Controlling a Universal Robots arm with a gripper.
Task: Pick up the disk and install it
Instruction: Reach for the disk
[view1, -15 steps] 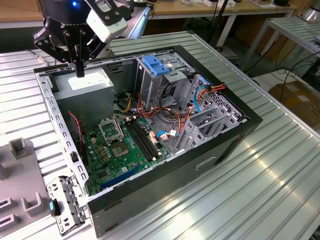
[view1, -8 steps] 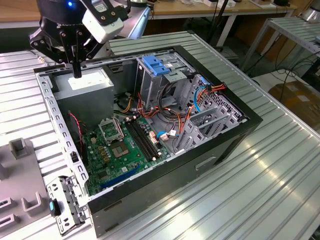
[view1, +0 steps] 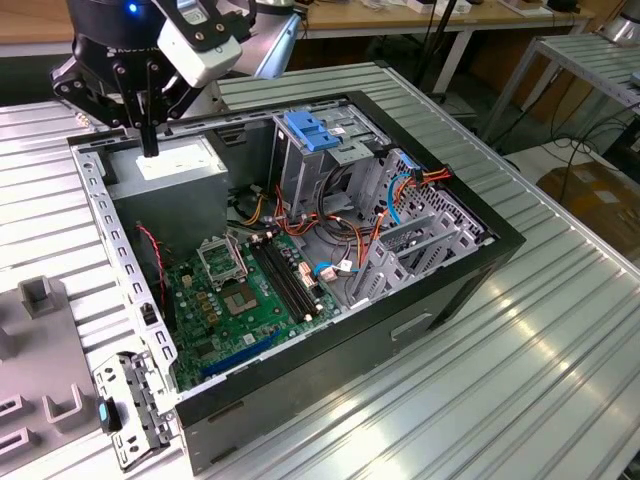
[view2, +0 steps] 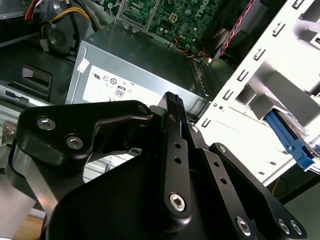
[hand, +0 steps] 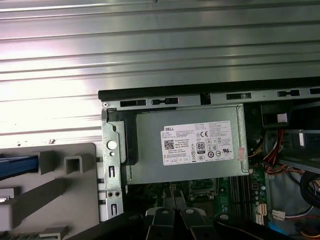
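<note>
Found the open computer case (view1: 470, 285) with the grey box (view1: 165, 200) in its corner. Saw the gripper (view1: 150, 148) just above that box, closed up, empty. Spotted the disk (hand: 17, 166) near the box, beyond the case wall (hand: 111, 170). Risked clipping that wall if crossing low.

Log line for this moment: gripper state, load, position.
gripper: shut | load: nothing | position: over power supply in open computer case
</note>
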